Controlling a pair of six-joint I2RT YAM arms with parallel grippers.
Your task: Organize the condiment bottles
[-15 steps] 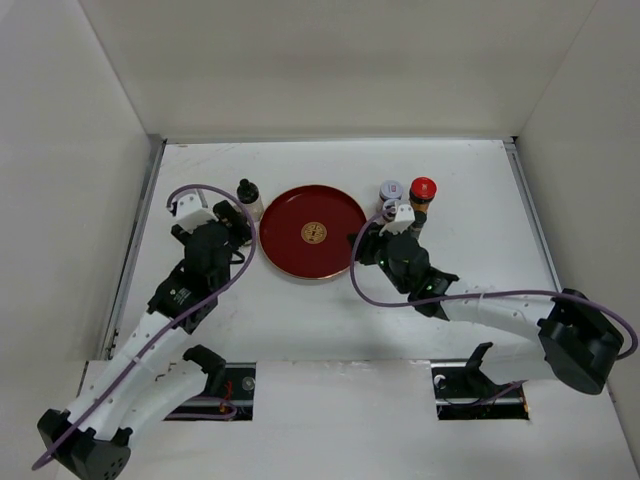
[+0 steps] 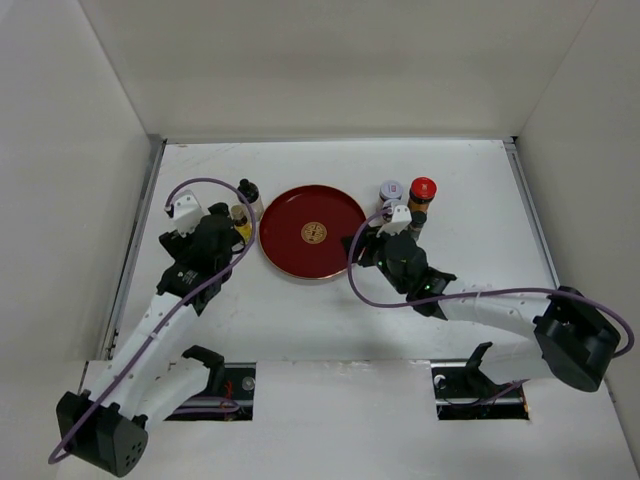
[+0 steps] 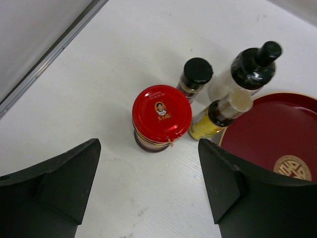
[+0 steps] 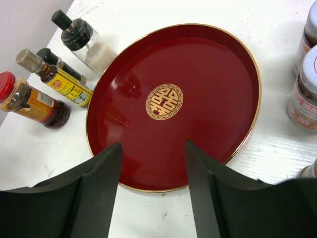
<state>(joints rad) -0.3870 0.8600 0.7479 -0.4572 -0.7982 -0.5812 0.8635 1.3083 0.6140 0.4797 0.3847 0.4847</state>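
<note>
In the left wrist view a red-capped amber jar (image 3: 162,113) stands on the table just ahead of my open left gripper (image 3: 148,166), with nothing between the fingers. Behind the jar are a tiny black-capped bottle (image 3: 195,74), a clear black-capped bottle (image 3: 250,72) and a slim yellowish bottle (image 3: 220,114). My right gripper (image 4: 152,145) is open and empty over the near rim of the red tray (image 4: 213,64). From above, the left gripper (image 2: 226,228) sits beside the yellowish bottle (image 2: 238,214). A white-lidded jar (image 2: 391,189) and a red-capped jar (image 2: 422,190) stand beyond the right gripper (image 2: 364,243).
The round red tray (image 2: 300,250) with a gold centre lies between the two bottle groups and holds nothing. Two lidded jars (image 4: 304,94) stand at the right edge of the right wrist view. White walls enclose the table, with a metal rail (image 3: 49,54) along the left side.
The left arm has drawn back slightly to the left, uncovering the yellowish bottle in the top view. The right arm has shifted only a little.
</note>
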